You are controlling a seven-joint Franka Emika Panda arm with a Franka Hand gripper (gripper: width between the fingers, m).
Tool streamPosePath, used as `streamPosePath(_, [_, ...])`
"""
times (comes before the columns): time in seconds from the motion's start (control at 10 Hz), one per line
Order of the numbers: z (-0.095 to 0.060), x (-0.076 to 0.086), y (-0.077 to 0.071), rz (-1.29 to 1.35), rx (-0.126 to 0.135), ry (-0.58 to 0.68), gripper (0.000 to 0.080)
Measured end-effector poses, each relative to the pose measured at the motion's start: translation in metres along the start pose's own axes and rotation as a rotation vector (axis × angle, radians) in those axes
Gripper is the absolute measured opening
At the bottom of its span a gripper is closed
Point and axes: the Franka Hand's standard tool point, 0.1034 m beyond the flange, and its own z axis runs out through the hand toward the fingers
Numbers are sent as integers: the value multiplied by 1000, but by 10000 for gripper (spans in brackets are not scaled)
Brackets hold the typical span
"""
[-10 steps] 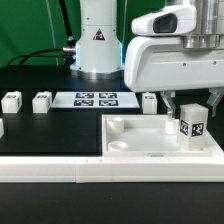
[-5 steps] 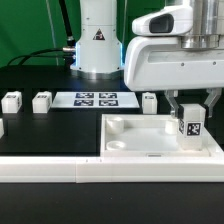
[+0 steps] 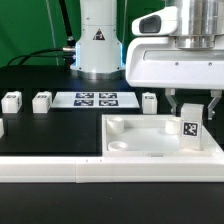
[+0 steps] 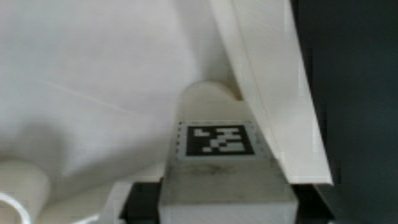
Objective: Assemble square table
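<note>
Currently the arm comes down from above on the exterior view's right. The wrist is roughly vertical and the end effector [image 3: 192, 111] points straight down at the tabletop [image 3: 50, 135]. Its fingers [image 3: 172, 104] sit either side of one white leg [image 3: 192, 128] and pinch it. The leg is upright, tag facing the exterior camera.

The leg is inside the table top [image 3: 140, 148], the white square tray. It's near the front corner on the exterior view's right, just beside the raised rim [image 3: 215, 150]. Can't tell if its lower end touches the tray floor or hangs just above it.

In the wrist view the same leg [image 4: 217, 150] sits between the dark fingers [image 4: 146, 205]. It points into the tray and runs close along the rim [image 4: 267, 80]. A round socket [image 4: 22, 185] shows at the frame edge, apart from the leg.

Labels:
- The held leg carries a black-and-white square tag.
- The loose legs [image 3: 41, 100], in a row on the black tabletop behind the tray, carry similar tags.
- The marker board [image 3: 93, 99] lies flat among them and shows four tags.
- A triangular warning sticker [image 3: 98, 37] is on the arm's base [image 3: 98, 58]. Its symbol is too small to read.

A long white rail [image 3: 50, 172] runs along the front, with the tray just behind it.
</note>
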Motion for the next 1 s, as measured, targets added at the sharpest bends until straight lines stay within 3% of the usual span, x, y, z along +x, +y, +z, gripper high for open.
streamPosePath(0.7, [0,-1,0,668,-4,-17,290])
streamPosePath(1.0, [-1,-1,1,810,0,-25,290])
